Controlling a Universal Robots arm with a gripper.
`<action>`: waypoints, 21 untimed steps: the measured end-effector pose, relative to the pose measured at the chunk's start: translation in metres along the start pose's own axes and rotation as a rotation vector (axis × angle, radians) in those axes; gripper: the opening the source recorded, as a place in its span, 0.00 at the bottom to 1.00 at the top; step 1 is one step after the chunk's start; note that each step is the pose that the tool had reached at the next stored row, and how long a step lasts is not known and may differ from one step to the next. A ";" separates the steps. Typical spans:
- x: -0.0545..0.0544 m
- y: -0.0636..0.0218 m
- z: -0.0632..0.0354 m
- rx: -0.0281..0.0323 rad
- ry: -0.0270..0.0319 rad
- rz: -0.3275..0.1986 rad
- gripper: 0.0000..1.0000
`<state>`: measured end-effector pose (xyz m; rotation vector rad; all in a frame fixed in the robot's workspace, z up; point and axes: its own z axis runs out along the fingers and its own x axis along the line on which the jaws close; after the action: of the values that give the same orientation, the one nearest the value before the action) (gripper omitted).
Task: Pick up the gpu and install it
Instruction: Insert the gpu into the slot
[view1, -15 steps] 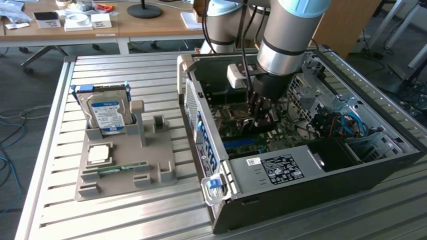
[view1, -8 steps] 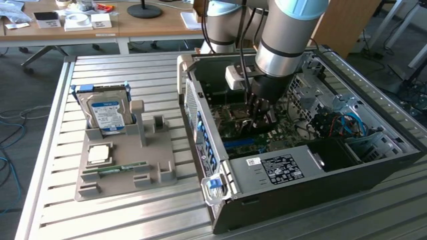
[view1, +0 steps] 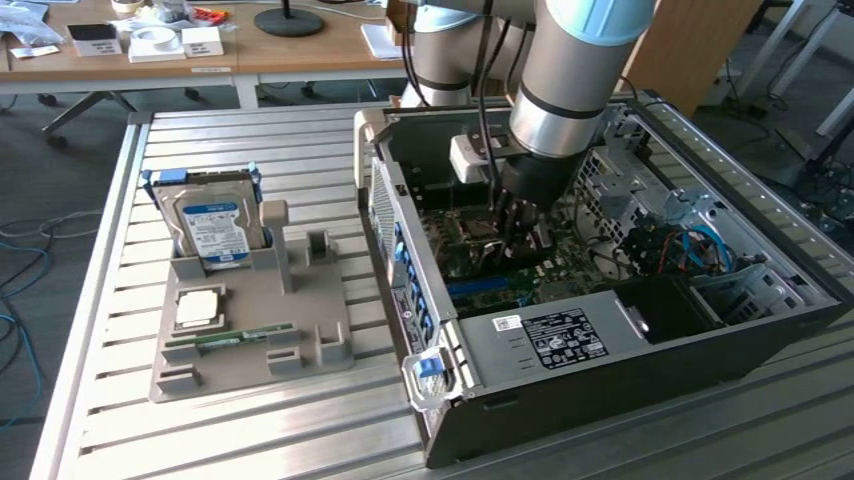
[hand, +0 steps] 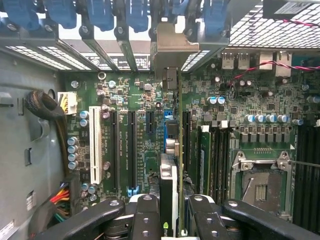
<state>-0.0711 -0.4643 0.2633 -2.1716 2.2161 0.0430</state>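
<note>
The hand (hand: 169, 214) is pinching the gpu (hand: 168, 175) (edge-on between its fingers), with the motherboard (hand: 135, 100) below it inside the case (view1: 641, 390)

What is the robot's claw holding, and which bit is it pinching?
The gripper holds the gpu, pinched on its long upper edge, away from its silvery bracket, above the motherboard.

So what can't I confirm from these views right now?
- Wrist view: the slot beneath the gpu, covered by the card held edge-on in the gripper.
- Exterior view: whether the card reaches the motherboard; the gripper and arm block it.
- Exterior view: hard drive label text, too small.
</note>
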 end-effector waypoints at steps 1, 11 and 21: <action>0.000 0.0001 0.0008 0.0000 0.0000 0.000 0.27; 0.000 0.0026 0.0039 0.0001 -0.0001 0.000 0.27; 0.002 0.0031 0.0057 0.0000 0.0001 0.000 0.27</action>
<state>-0.0741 -0.4661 0.2575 -2.1718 2.2160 0.0429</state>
